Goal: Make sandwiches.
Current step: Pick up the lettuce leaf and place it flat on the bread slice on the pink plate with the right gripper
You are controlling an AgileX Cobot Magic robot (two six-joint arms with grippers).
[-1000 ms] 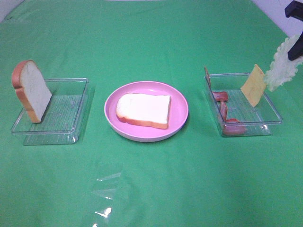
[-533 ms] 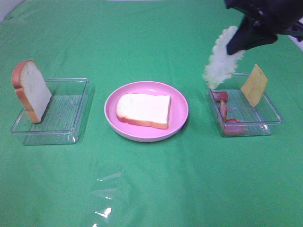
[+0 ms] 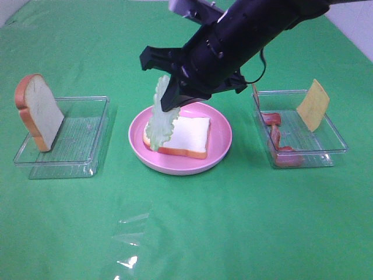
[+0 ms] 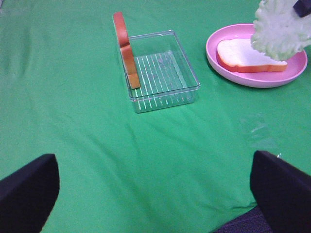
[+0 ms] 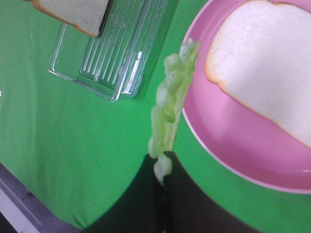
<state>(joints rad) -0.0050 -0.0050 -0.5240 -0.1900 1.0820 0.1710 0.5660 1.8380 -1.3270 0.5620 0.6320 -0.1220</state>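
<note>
Pale green toy lettuce leaf [image 3: 158, 119] hangs over the white toy bread slice [image 3: 180, 135] on the round pink plate [image 3: 175, 167].
Nearest, the left fingers [image 4: 29, 187] stand wide apart and empty over the green desk [image 4: 87, 136]. Farther, the right fingers [image 5: 143, 196] pinch the leaf by one side edge; it looks light, thin and floppy, so an edge hold suits it, and it probably must be laid flat gently. Half a second ago it hung by the clear plastic tray [image 3: 303, 162] on the right; now it is across the middle.
</note>
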